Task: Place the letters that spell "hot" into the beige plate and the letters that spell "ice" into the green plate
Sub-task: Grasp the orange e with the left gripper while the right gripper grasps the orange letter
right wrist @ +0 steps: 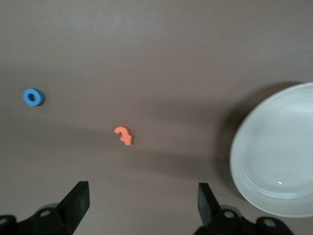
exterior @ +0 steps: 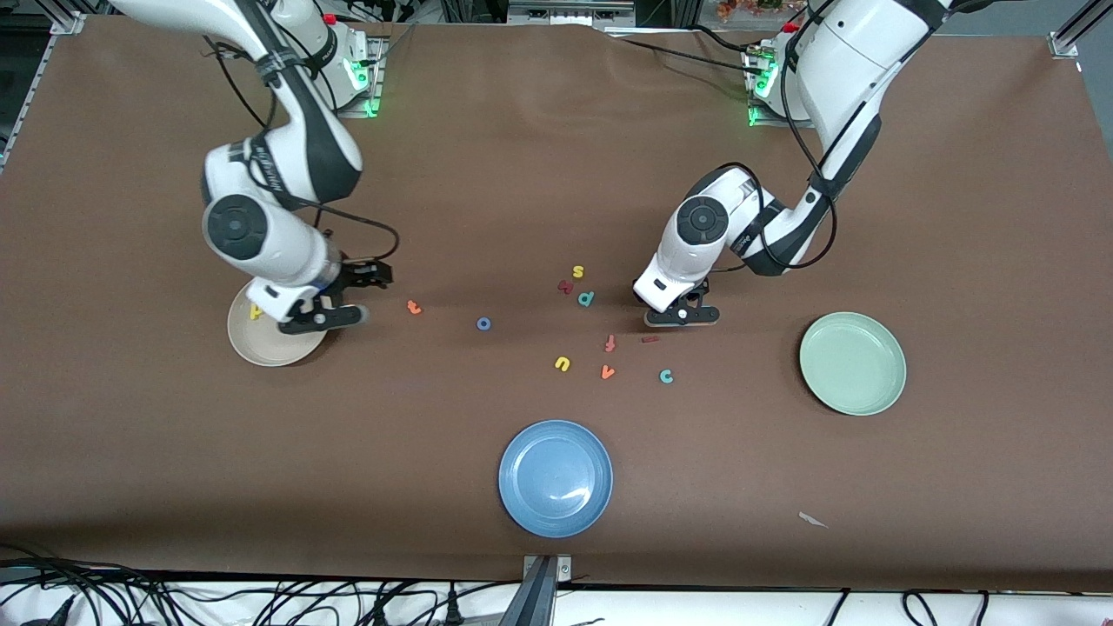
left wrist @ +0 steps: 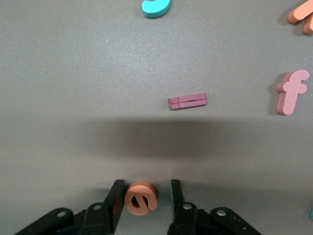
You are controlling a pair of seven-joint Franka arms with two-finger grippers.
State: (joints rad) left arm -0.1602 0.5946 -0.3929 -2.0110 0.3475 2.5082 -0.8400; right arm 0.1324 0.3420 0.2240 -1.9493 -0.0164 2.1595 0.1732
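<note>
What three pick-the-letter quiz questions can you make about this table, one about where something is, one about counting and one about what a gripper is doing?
1. Where is the yellow "h"?
A. in the beige plate
B. in the green plate
C. on the bare table

2. How many plates are on the table?
A. two
B. three
C. four

3. What is between the fingers of the left gripper?
A. the dark red "i"
B. the orange "e"
C. nothing

Answers:
1 A, the yellow letter lies on the beige plate's floor beside the right gripper, which hangs open over that plate's rim.
2 B, there is a beige one, a green one and a blue plate.
3 B, the left wrist view shows the fingers on either side of the "e", one touching it, the other a little off; the "i" lies apart on the table.
</note>
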